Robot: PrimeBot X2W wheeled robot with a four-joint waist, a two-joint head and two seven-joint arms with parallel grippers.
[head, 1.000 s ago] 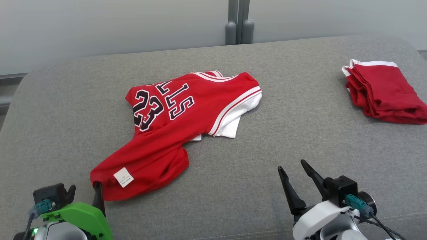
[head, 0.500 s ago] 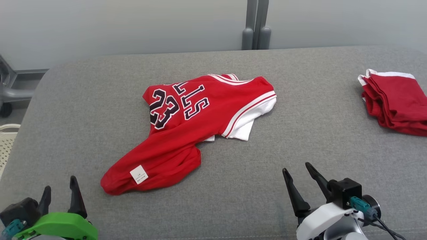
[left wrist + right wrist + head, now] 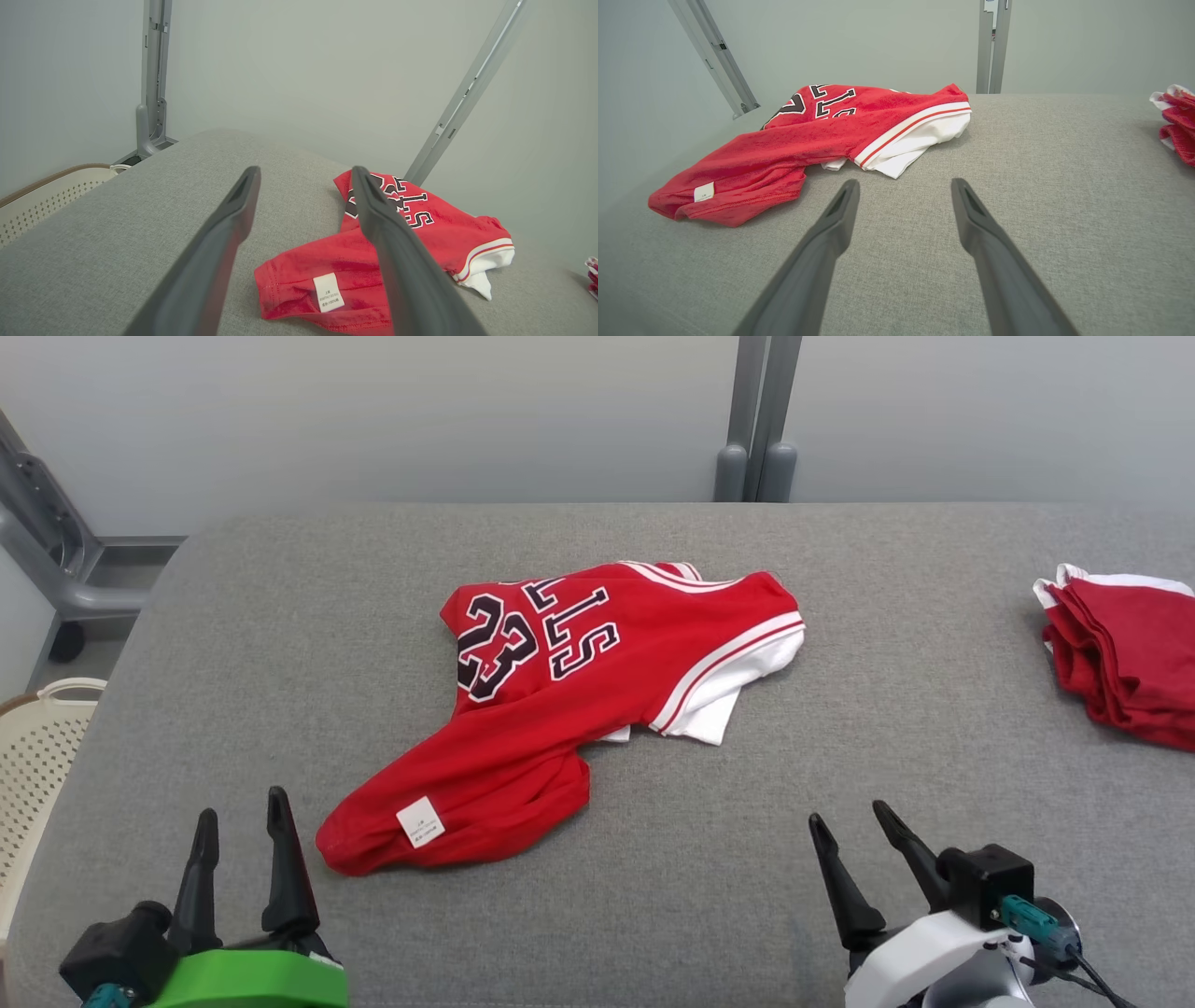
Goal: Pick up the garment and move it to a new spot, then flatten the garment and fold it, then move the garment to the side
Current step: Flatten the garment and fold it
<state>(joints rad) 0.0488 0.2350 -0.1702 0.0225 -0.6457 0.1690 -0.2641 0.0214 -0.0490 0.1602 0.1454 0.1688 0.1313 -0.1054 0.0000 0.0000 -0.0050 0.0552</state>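
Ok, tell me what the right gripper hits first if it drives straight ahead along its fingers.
Likely the white edge of the red jersey, dead ahead of the open right gripper; or the grey cushion just before it, if it is angled down.

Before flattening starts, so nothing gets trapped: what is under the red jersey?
White fabric pokes out beneath the red jersey at its striped edge, resting on the grey cushion. Anything further under the red cloth is covered.

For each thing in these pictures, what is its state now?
red jersey: crumpled, not folded, lying free on the grey surface
left hand: open, empty
right hand: open, empty
red pile: folded, at the right
basket: contents not visible
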